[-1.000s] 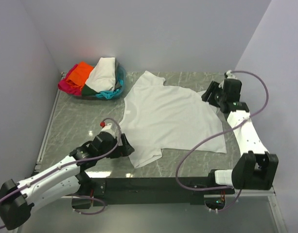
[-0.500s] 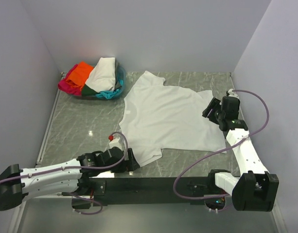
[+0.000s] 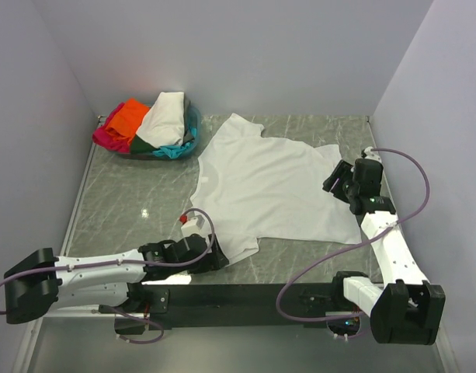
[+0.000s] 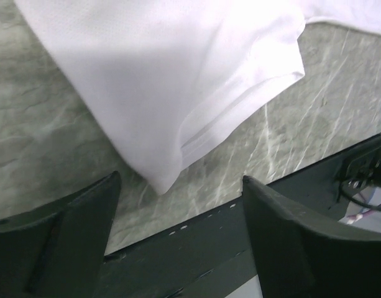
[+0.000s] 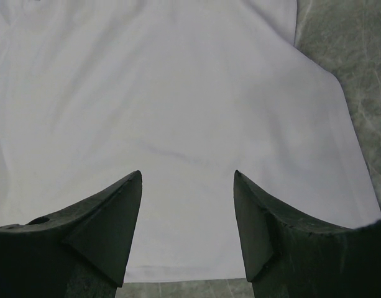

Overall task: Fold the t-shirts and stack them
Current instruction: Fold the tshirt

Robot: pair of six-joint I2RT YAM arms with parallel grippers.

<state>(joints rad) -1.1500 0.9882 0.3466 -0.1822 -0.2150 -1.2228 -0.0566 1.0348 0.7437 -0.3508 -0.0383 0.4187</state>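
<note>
While your white t-shirt [image 3: 265, 186] lies flat on the desk [image 3: 121, 202], your left hand [image 4: 181, 180] sits wide open by its near sleeve tip, and your right hand [image 5: 187, 180] hangs open over its right side, holding nothing.

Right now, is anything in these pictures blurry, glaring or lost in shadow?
Top view: sharp and evenly lit, with one small glint on the table left of the white t-shirt. Left wrist view: the shirt's top is nearly washed out, and the left gripper's fingers look dark and soft. Right wrist view: the cloth looks flat and greyish, the right gripper's fingers near-black.
</note>
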